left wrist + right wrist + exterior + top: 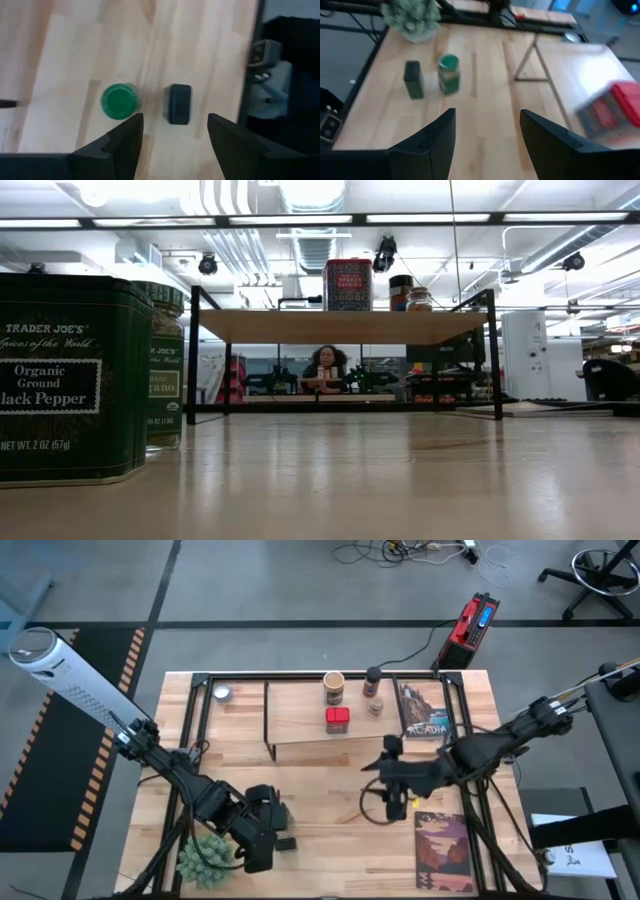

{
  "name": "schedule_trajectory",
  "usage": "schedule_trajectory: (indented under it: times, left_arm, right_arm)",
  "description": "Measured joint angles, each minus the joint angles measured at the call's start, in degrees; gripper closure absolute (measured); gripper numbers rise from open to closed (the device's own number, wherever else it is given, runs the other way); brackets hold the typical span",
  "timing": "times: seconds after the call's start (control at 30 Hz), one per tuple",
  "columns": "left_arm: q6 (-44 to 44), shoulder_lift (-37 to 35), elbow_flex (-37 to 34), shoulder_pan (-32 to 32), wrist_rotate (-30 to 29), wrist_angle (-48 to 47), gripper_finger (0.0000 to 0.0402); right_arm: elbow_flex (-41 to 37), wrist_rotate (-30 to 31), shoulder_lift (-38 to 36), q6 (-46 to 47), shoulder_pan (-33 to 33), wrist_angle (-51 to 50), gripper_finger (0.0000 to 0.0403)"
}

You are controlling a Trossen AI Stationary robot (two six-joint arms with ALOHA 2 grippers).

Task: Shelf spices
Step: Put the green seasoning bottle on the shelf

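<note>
Left end effector (262,830): hangs over the near-left part of the desk (320,840), just beside the plant ball (205,858); its fingers (125,137) stand apart with nothing between them, above the dark square tin (179,103) and the green-lidded jar (119,101).
Right end effector (393,783): sits right of centre over the desk, in front of the shelf (300,710); fingers (437,132) apart, holding nothing.
Dark square tin and green-lidded jar: upright on the desk, side by side with a small gap, off the shelf; in the low view the tin (65,380) stands nearest, the jar (165,365) just behind it.
Shelf: carries the red square tin (337,719), the tan cylinder (334,688), the dark-lidded brown jar (372,683) and a small pale jar (222,693).
Books: one (424,710) at the shelf's right end, one (442,850) on the desk near right.
Background: a person (325,365) sits far behind the shelf.
</note>
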Motion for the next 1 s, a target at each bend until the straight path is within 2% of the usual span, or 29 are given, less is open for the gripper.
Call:
schedule_trajectory:
  times: [0.23,0.4,0.77,1.0]
  left_arm:
    - [-2.5,0.1,-5.3,-0.8,-4.2,3.1,0.0189]
    - [-2.3,0.1,-9.5,-0.7,-4.6,5.3,0.019]
    - [-6.4,0.3,-15.0,2.0,-5.3,12.0,0.0151]
    - [-6.6,0.3,-18.5,5.0,-2.9,13.5,0.0122]
  right_arm:
    - [-6.7,-0.5,6.0,-1.7,2.8,16.1,0.0204]
    - [-9.7,-0.5,10.0,-3.1,4.4,25.1,0.0204]
    - [-8.6,-0.5,17.4,-2.7,5.3,28.0,0.0204]
    - [-7.9,-0.5,18.2,-2.8,5.4,28.0,0.0204]
